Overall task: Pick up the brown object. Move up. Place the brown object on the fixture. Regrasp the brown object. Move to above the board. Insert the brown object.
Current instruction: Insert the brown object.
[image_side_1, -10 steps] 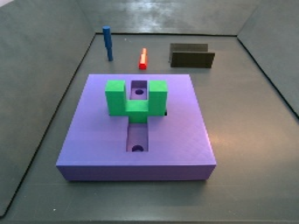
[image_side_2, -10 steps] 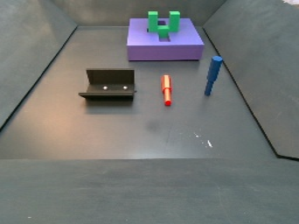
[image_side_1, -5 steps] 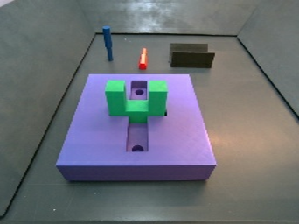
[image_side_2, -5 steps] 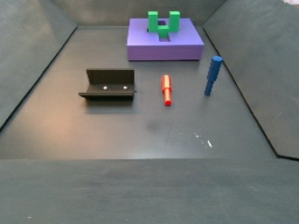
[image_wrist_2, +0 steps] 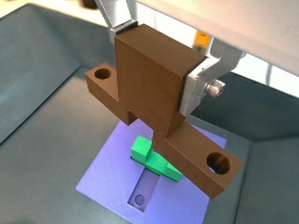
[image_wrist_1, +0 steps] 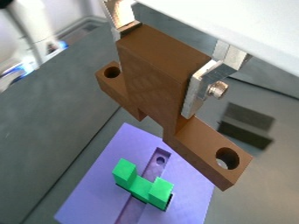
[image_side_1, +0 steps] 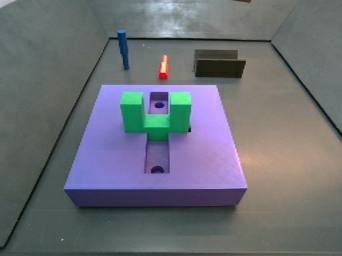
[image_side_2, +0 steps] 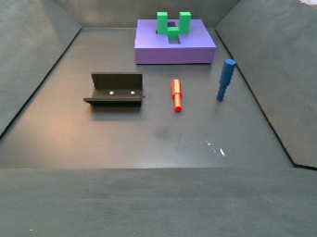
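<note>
Brown object (image_wrist_1: 163,87) sits clamped in the gripper (image_wrist_1: 170,48), high above the board (image_wrist_1: 105,188).

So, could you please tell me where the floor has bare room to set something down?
The near floor in front of the fixture, red bar and blue post is bare. It is also bare between these and the board. The gripper, shut on the brown object, hangs above the board.
</note>
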Motion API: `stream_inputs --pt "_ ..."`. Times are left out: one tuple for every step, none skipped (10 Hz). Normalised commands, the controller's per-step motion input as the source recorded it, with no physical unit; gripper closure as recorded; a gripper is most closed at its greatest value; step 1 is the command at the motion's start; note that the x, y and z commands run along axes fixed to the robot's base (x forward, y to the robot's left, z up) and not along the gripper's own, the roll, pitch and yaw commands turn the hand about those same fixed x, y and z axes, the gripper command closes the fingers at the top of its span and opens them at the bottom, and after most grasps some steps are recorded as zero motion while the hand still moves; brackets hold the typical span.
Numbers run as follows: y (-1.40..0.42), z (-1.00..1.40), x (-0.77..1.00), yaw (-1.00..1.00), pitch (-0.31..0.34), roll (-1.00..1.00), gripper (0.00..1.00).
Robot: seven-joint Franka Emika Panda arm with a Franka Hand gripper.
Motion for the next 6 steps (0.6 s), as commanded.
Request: stream_inputs --pt "-0.02 -0.14 0.01 -0.91 0.014 -0.15 1.0" --pt "-0.06 -0.07 0.0 -0.91 0.0 -0.16 1.0" --pt "-0.06 -0.06 0.0 -0.9 0.0 -0.17 1.0" --pt "-0.06 -0.05 0.0 -0.9 0.0 -0.17 1.0" --pt "-0.06 -0.05 0.0 -0.9 0.0 -0.17 1.0" --pt "-0.07 -0.05 0.0 -0.9 0.0 -0.17 1.0"
